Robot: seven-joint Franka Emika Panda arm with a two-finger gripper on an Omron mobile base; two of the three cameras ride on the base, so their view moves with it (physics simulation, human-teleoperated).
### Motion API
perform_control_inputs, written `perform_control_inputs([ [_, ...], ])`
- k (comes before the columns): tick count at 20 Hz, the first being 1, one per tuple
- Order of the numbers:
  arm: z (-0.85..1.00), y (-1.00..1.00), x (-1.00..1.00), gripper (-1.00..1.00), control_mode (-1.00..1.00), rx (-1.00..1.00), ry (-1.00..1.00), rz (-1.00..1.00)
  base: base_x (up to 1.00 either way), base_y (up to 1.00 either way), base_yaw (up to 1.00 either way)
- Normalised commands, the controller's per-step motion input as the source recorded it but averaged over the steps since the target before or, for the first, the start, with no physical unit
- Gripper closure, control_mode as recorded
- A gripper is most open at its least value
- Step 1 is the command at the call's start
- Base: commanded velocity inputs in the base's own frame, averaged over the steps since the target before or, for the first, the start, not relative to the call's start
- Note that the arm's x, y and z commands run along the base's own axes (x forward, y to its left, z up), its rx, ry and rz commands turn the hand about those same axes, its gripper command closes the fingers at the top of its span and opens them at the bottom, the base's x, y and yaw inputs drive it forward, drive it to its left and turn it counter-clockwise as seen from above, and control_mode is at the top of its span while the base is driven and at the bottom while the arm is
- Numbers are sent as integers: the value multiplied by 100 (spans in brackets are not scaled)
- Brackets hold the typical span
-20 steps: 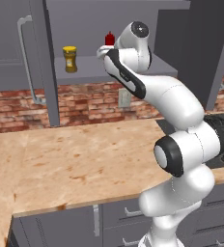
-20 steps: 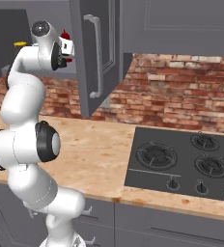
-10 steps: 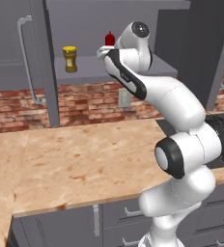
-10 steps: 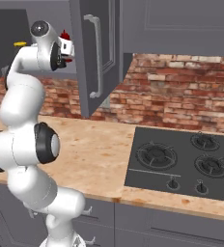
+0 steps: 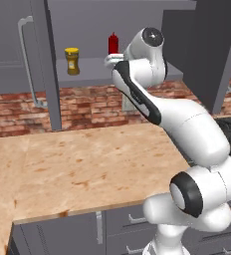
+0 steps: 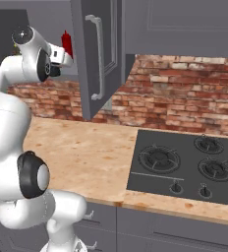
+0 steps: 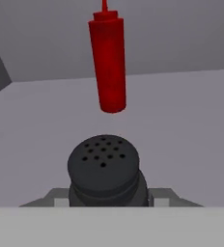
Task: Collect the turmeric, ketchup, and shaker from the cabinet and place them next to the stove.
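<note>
Inside the open cabinet (image 5: 87,67), my gripper (image 7: 108,198) is shut on the shaker (image 7: 104,166), a small black cylinder whose rounded, perforated top shows between the fingers in the hand view. The ketchup (image 7: 108,62), a tall slim red bottle, stands upright on the shelf just beyond the shaker. From the base views, my gripper (image 5: 112,59) sits directly in front of the ketchup (image 5: 113,43) and hides the shaker. The turmeric (image 5: 71,60), a yellow-lidded mustard-brown jar, stands further left on the same shelf. The stove (image 6: 185,162) lies on the counter to the right.
One open cabinet door (image 6: 94,54) with a long curved handle hangs just right of my hand, and the other (image 5: 38,60) hangs to the left. A brick backsplash (image 6: 175,93) runs behind the wooden counter (image 5: 77,169). Grey drawers (image 5: 102,226) sit below.
</note>
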Motion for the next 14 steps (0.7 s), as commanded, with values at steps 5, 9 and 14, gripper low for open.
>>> perform_control_inputs([
  [5,-18,0,-100,100,-100,4,-4,-29,0,0,0],
  [9,-47,-11,-62,100,-100,4,8,-36,0,0,0],
  [14,-90,-15,-9,100,-100,0,22,-32,0,0,0],
])
